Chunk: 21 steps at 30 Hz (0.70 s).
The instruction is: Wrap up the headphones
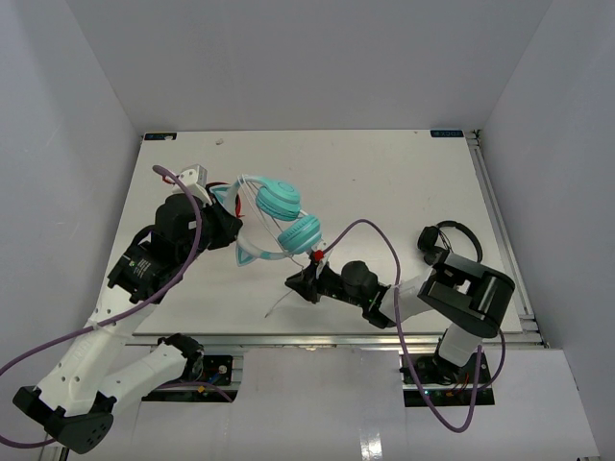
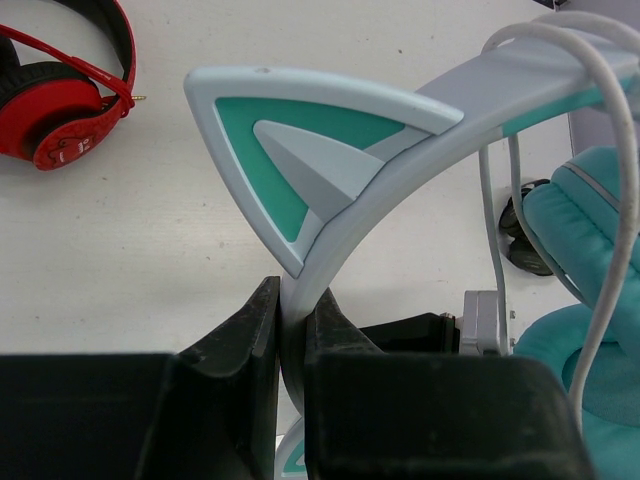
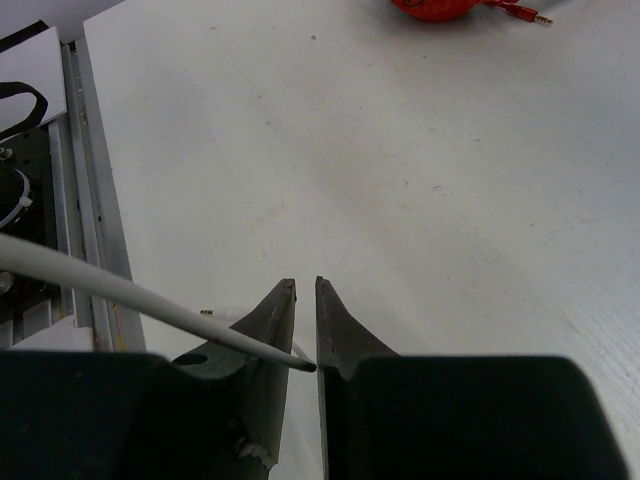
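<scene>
The teal headphones (image 1: 281, 215) are lifted above the table's left middle, with two round cups and a pale band with cat ears. My left gripper (image 1: 233, 236) is shut on the pale band (image 2: 300, 300) just below one cat ear (image 2: 300, 150). The teal cups (image 2: 585, 250) and loops of the thin white cord (image 2: 622, 160) hang at the right of the left wrist view. My right gripper (image 1: 300, 281) is near the front middle of the table, its jaws nearly closed on the white cord (image 3: 120, 295). The cord's tail (image 1: 277, 305) trails toward the front edge.
Red-and-black headphones (image 2: 60, 100) lie on the table beyond the left gripper and also show at the top of the right wrist view (image 3: 440, 8). All-black headphones (image 1: 447, 236) lie at the right. The table's metal edge rail (image 3: 90, 200) runs close beside the right gripper.
</scene>
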Motion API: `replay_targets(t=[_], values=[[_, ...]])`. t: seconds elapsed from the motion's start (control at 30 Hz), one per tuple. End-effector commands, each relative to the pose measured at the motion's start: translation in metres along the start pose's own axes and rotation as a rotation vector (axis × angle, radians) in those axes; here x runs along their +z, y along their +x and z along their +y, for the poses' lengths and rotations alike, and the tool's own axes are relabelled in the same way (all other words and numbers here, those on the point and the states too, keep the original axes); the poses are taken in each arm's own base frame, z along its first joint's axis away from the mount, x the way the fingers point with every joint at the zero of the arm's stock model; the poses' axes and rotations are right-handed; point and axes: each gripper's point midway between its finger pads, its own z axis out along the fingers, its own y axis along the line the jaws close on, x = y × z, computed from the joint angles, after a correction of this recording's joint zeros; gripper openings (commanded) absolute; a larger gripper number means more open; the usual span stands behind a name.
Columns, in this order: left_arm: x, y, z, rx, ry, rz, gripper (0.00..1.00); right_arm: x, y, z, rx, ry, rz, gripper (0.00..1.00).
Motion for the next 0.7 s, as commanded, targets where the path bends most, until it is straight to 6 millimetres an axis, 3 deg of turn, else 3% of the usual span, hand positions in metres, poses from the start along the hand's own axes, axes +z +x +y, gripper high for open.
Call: replay_targets(t=[0.0,0.67], values=[[-0.009,-0.022,-0.021,-0.055,0.097,-0.083,0.0,0.009,-0.024,0.003,0.003,-0.029,-0.094,0.21],[-0.013,-0.023,-0.028,-0.057,0.136,-0.083,0.0,0.015,-0.01,-0.003,0.063,-0.062,-0.091,0.21]])
